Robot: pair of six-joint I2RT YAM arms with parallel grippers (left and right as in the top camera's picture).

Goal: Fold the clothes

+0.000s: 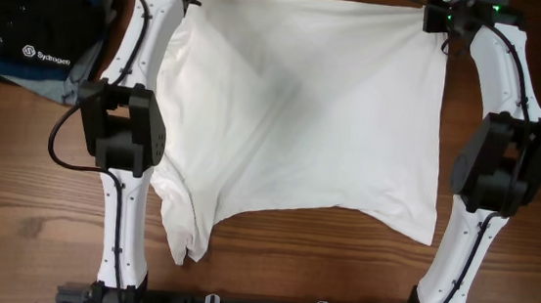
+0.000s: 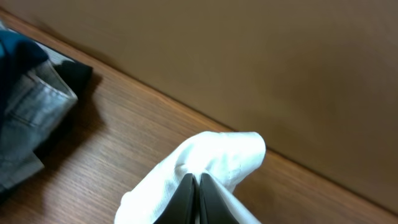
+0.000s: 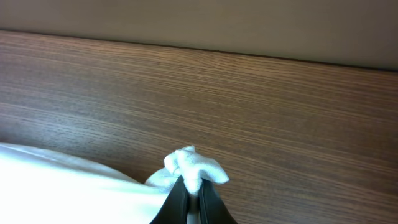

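Two far corners of the white garment (image 1: 303, 115) are pinched, one in each tool. The left tool (image 2: 196, 186) is clenched on a rounded wad of cloth, the right tool (image 3: 193, 190) on a small tuft. The garment lies spread on the table (image 1: 40, 200) between the arms. Both bites look shallow, so the thin cloth could slip free under a pull. The sleeve (image 1: 185, 232) by the left arm may bunch. The dark Sydrogen stack (image 1: 26, 22), near the left corner, could snag.

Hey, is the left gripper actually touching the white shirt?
Touching. The left wrist view shows the left gripper shut on a bunched corner of the white shirt, with cloth pinched in its closed jaws.
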